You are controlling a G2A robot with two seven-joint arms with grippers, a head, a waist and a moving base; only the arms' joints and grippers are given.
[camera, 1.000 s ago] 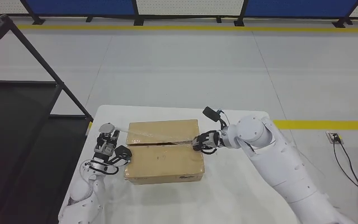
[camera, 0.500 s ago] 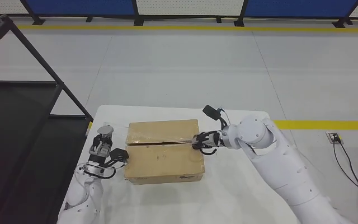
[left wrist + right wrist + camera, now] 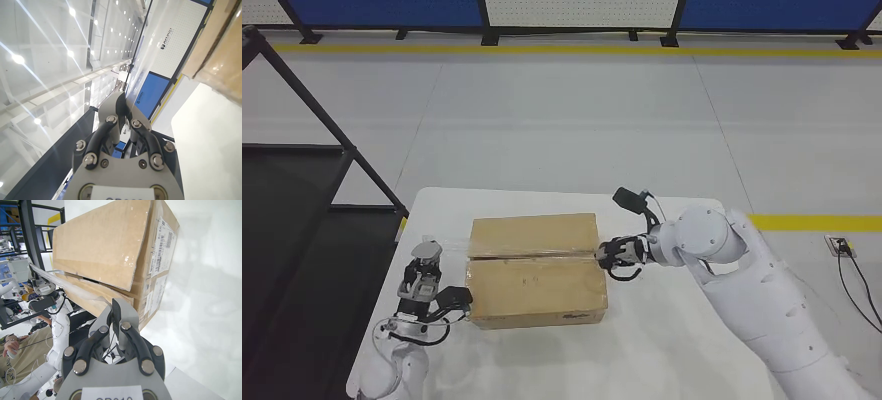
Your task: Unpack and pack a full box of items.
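A brown cardboard box stands on the white table; its two top flaps meet at a seam with a thin gap. A strip of clear tape stretches along the seam between both grippers. My left gripper is at the box's left end, shut on one end of the tape, fingertips pressed together. My right gripper is at the right end of the seam, shut on the other tape end.
A black metal rack stands off the table's left side. White shipping labels cover the box's end face. Bare table lies to the right of and in front of the box.
My left gripper has drawn back from the box towards the table's near left, pulling the tape taut along the seam. My right gripper has shifted slightly right, still holding its end.
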